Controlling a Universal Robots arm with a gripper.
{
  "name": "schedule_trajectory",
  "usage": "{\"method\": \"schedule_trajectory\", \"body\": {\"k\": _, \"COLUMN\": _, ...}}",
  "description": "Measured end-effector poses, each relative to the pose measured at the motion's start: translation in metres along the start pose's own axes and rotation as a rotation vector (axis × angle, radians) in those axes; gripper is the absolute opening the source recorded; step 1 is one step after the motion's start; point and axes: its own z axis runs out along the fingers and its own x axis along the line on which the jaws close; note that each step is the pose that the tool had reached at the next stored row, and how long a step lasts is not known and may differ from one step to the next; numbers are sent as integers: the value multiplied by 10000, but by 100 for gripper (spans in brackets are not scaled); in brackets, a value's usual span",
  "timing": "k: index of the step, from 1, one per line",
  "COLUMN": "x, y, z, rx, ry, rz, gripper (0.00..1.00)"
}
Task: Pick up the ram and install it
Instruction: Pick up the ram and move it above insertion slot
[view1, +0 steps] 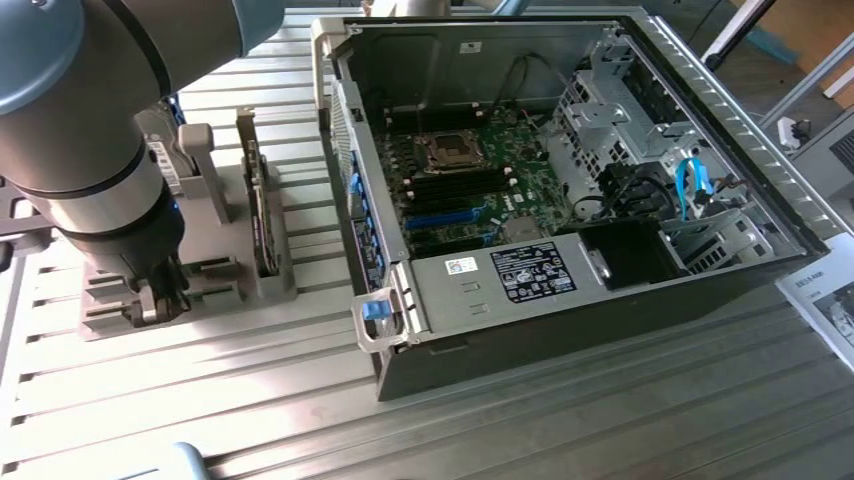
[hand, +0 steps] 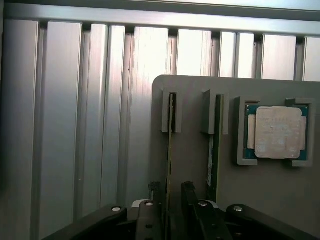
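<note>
Over the ribbed aluminium tabletop (hand: 75, 125) we see the black gripper (hand: 171, 194) released, straddling the green ram stick (hand: 170, 130) at the edge of the grey holder (hand: 192, 150).

No text legible: black label (view1: 533, 272) on power supply (view1: 447, 300), print too small.

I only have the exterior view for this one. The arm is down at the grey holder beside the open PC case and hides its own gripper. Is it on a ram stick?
Observer: In the wrist view the gripper is open, one finger on each side of a ram stick standing on edge in its slot.
Operator: Any other sticks there?
Observer: Yes, a second stick stands in the neighbouring slot, outside the jaws.
Operator: Anything else?
Observer: A square processor chip lies flat in its own pocket of the holder.
</note>
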Motion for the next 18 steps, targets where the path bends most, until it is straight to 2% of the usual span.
{"method": "schedule_trajectory", "body": {"k": 9, "x": 20, "y": 1, "z": 1, "rx": 1, "ry": -1, "rz": -1, "gripper": 29}}
{"method": "schedule_trajectory", "body": {"k": 11, "x": 20, "y": 1, "z": 1, "rx": 1, "ry": -1, "rz": -1, "gripper": 16}}
{"method": "schedule_trajectory", "body": {"k": 12, "x": 20, "y": 1, "z": 0, "rx": 0, "ry": 0, "rz": -1, "gripper": 14}}
{"method": "schedule_trajectory", "body": {"k": 18, "x": 20, "y": 1, "z": 0, "rx": 1, "ry": 0, "rz": -1, "gripper": 14}}
